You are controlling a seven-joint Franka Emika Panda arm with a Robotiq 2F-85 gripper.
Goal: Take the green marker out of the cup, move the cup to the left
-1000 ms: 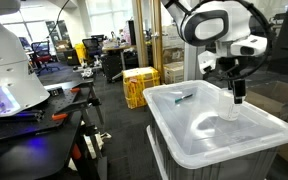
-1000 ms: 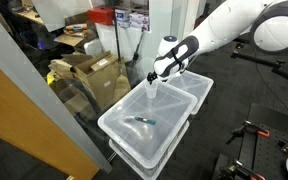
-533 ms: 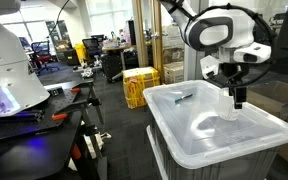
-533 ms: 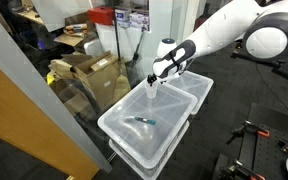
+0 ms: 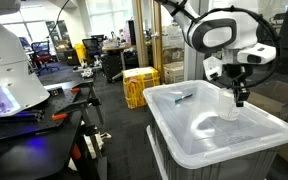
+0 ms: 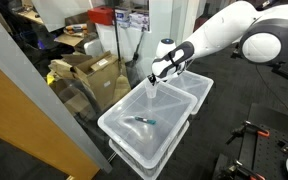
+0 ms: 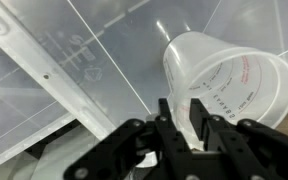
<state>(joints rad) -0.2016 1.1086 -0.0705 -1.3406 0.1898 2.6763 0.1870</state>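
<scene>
Closing on the cup's wall, my tool (image 7: 191,122) has its fingers (image 7: 172,125) drawn close together. In the wrist view one sits just outside the rim and the other inside it, with the clear plastic between them. The cup is see-through, wider at the rim, and printed with red and black measuring lines. In both exterior views it stands under my tool on the translucent white bin lid (image 5: 209,140), near one edge; it is small there (image 5: 228,106) (image 6: 152,92), and I cannot tell whether its base touches the lid.

The green marker (image 5: 182,97) is out of the cup. It lies flat on the same lid, well apart from the cup and toward the lid's other end. In an exterior view (image 6: 139,120) it shows as a short dark stroke on the white surface.

The lid covers a tall pale bin (image 5: 169,150), and a second lidded bin (image 6: 192,88) stands just beside it. My arm (image 6: 219,35) reaches in from above, white with a dark wrist. A yellow crate (image 5: 139,85) sits on the dark floor beyond the bin, and in an exterior view cardboard boxes (image 6: 89,70) are piled to one side.
</scene>
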